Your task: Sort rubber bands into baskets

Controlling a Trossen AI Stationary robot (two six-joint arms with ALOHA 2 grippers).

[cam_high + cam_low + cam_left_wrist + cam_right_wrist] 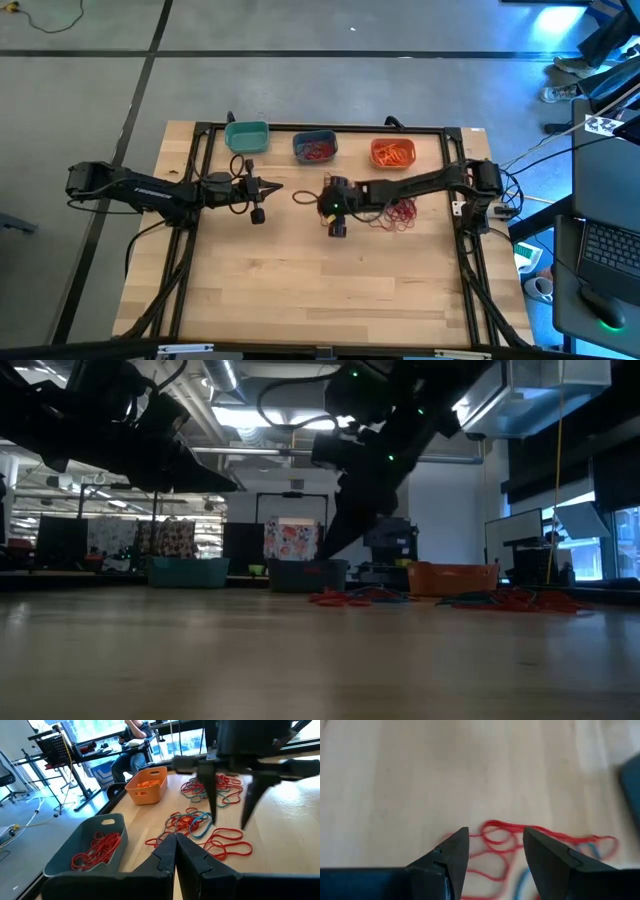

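Three baskets stand in a row at the table's far edge: teal (246, 136), slate blue (315, 147) with red bands in it (95, 847), and orange (393, 152) with orange bands in it (146, 784). Loose red and blue rubber bands lie in a small group (305, 196) (192, 824) and in a bigger pile (399, 213) (216, 787). My right gripper (325, 200) (495, 845) is open, pointing down, just over the small group; red loops (500, 835) show between its fingers. My left gripper (275, 187) (175, 851) is shut and empty, left of the bands.
A black frame (330, 128) runs around the table's far and side edges. Bare wood (320, 290) fills the near half of the table. A person sits at a desk beyond the table (131, 745).
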